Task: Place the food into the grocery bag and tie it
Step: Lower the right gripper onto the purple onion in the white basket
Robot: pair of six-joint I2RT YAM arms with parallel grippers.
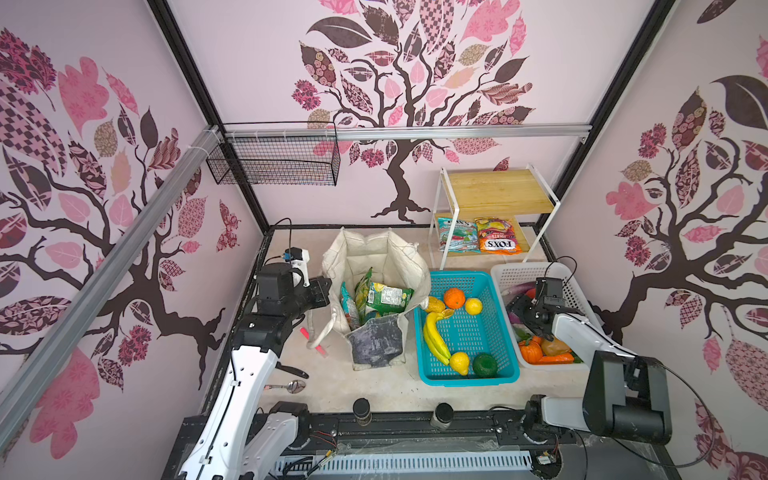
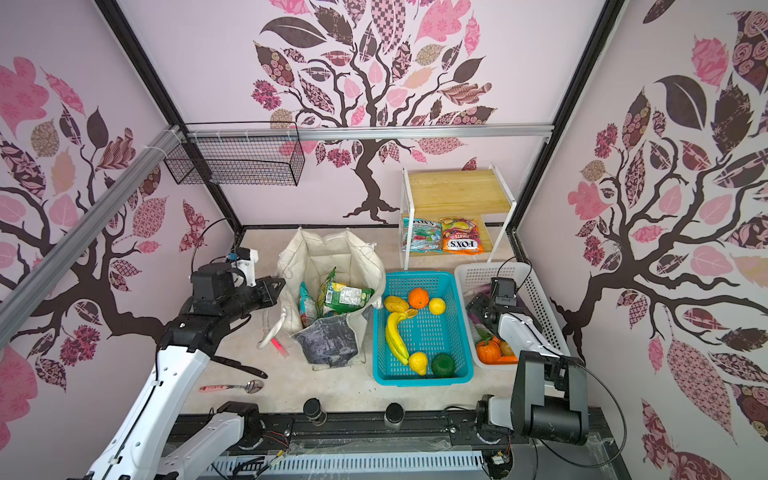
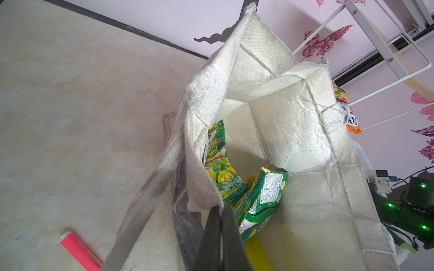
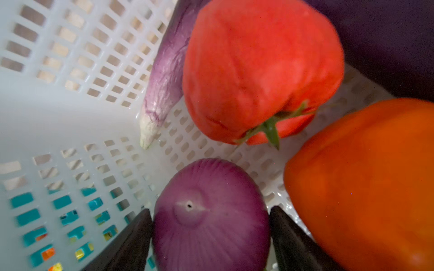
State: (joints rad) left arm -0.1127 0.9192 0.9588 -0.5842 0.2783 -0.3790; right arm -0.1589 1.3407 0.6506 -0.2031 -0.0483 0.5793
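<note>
Right gripper (image 4: 210,210) straddles a round purple toy onion (image 4: 211,231) in the white perforated plastic basket (image 4: 70,58), its jaws wide and apparently not yet clamped.
Left gripper (image 3: 219,213) pinches the rim of the cream canvas grocery bag (image 1: 376,347). An off-centre squeeze could squirt the smooth onion away. Only the right wrist view shows the onion between the jaws; in both top views the arm mostly hides it.

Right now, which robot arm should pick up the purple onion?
The right arm. The right gripper is down in the white basket with jaws standing either side of the purple onion. The left gripper is shut on the grocery bag's rim, holding it open, so it is busy.
</note>
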